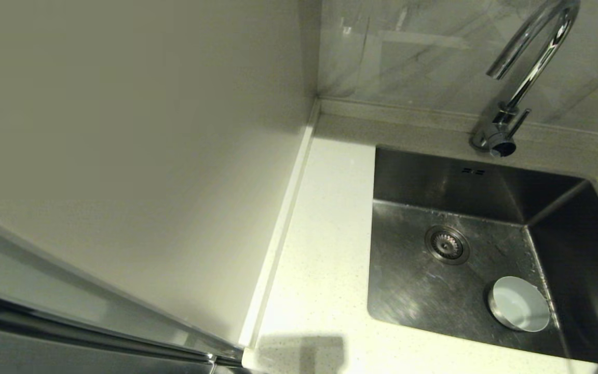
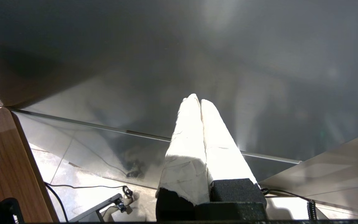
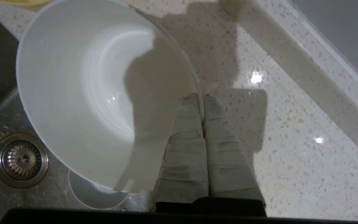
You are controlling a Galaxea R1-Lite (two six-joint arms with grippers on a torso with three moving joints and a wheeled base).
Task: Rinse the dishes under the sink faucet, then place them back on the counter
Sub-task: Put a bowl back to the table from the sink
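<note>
Right gripper (image 3: 203, 104) is pinched on the rim of a white bowl (image 3: 98, 93), one finger inside the wall and one outside, held above the seam between sink (image 1: 413, 291) and counter (image 1: 325, 249); neither arm shows in the head view. Left gripper (image 2: 200, 102) is parked with fingers pressed together on nothing, facing a dark glossy panel away from the work. Progress, my read: mid-task. The held bowl looks like it's either going to or coming off the faucet (image 1: 527, 67); can't tell which, and no water visibly running. A second white bowl (image 1: 518, 304) sits upright on the sink floor at about 4 o'clock from the drain strainer (image 1: 446, 244), near the right wall, so at least that one remains to be taken out. Count: 2 white bowls confirmed, plus a yellow sliver (image 3: 23, 2) at the edge of the right wrist view, probably a third dish on the counter. 1 faucet, 1 strainer, 2 overflow slots (image 1: 473, 171).
</note>
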